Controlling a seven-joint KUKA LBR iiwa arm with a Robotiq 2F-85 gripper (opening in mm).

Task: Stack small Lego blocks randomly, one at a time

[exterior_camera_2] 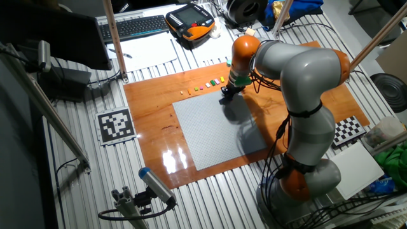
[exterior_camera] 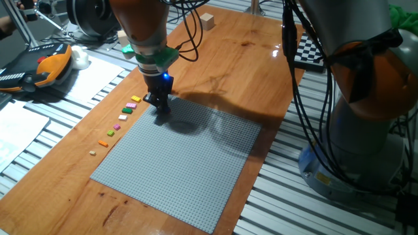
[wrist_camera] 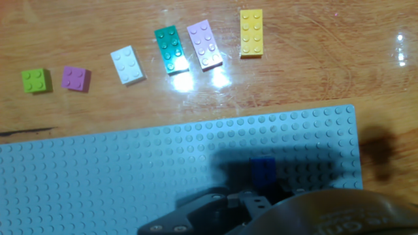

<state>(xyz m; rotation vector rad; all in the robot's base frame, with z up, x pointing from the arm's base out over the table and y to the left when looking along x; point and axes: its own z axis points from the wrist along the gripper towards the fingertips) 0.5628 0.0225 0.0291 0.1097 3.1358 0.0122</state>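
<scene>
Silver-grey arm point(exterior_camera_2: 305, 70), orange joints, black cables, black pincer point(exterior_camera: 159, 103)

Hand view: fingers point(wrist_camera: 222, 205) are low over the baseplate point(wrist_camera: 98, 176), near its far right corner. One small block point(wrist_camera: 262, 170) is held between the fingertips, over the plate. Beyond plate edge, on the table point(wrist_camera: 313, 72), a row of six blocks point(wrist_camera: 171, 49) runs left to right, ahead of the fingers; two leftmost ones are smaller and further left.
</scene>
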